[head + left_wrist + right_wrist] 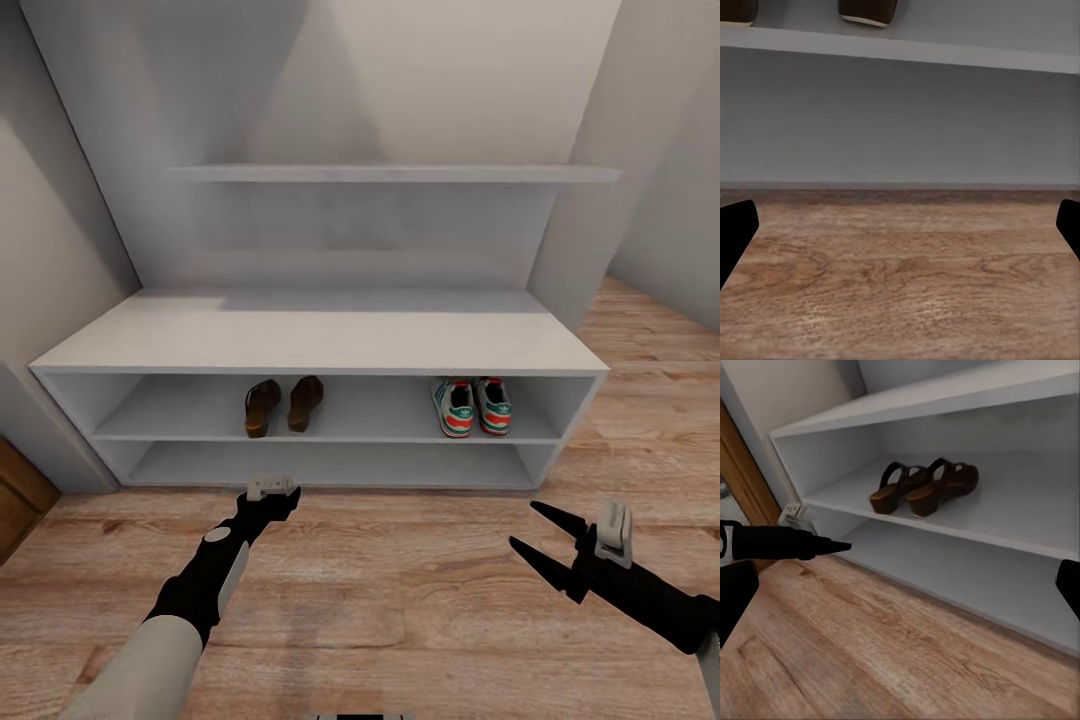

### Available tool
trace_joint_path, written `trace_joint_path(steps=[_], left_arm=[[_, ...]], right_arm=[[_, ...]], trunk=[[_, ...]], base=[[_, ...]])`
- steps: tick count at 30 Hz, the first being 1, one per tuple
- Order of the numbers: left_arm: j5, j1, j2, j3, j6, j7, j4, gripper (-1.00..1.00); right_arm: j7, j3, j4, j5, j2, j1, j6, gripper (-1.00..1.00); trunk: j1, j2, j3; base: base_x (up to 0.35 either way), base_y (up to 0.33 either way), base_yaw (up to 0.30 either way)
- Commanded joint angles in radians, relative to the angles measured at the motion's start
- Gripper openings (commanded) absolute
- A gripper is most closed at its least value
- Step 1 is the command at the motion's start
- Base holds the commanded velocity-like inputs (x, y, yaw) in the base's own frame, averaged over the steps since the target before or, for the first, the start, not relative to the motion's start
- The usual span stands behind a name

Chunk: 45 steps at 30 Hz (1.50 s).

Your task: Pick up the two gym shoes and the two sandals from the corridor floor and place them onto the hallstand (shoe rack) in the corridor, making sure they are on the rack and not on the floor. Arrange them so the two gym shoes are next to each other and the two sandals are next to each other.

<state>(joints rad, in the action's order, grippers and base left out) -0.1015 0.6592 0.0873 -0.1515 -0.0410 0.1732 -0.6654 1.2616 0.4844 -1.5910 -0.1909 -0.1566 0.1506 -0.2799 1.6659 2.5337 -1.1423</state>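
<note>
Head view: hallstand (320, 340) stands against the pale wall, flat top bare, two open shelf tiers below. Count on the upper tier: two sandals (283, 404), two gym shoes (472, 405); four items in all, every one on the rack. The sandals sit side by side left of centre, dark brown, heels toward the robot; the gym shoes sit side by side toward the right end, touching or nearly so (orange-red heel patches and green stripes face outward). The two pairs are well apart from each other. Lower tier holds nothing visible. One wall shelf (395, 173) is mounted above the unit. The corridor floor (400, 600) in front of the rack is wood-grain plank. Left gripper (272, 492) hangs low over the floor just before the rack's bottom edge, below the sandals; in the left wrist view its fingertips (736, 225) appear at opposite edges of the frame, so the fingers are spread wide with nothing between them. Right gripper (545, 535) hovers above the floor to the right, below the gym shoes; its two black fingers are parted wide, holding nothing. The right wrist view looks across to the sandals on the upper tier and to the left arm (780, 542) near the rack.
</note>
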Motion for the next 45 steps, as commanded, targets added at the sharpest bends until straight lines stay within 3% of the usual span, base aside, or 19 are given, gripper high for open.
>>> trace_joint_path(steps=[1,20,45], left_arm=[[-0.010,0.000,0.002,-0.008,-0.004,0.009,-0.002,1.00],[-0.010,-0.001,0.002,-0.007,-0.005,0.009,-0.002,1.00],[-0.007,-0.015,-0.004,-0.003,0.008,0.026,-0.019,1.00]], right_arm=[[-0.004,-0.003,0.000,-0.004,0.000,0.001,-0.010,1.00],[-0.054,-0.042,0.000,-0.004,-0.007,0.001,-0.011,1.00],[-0.059,-0.032,0.002,-0.004,-0.009,-0.006,-0.011,1.00]], trunk=[[0.000,0.000,-0.001],[0.000,0.000,-0.001],[0.000,0.000,-0.001]], base=[[-0.010,0.000,0.000],[-0.003,0.000,0.000],[0.000,0.000,0.000]])
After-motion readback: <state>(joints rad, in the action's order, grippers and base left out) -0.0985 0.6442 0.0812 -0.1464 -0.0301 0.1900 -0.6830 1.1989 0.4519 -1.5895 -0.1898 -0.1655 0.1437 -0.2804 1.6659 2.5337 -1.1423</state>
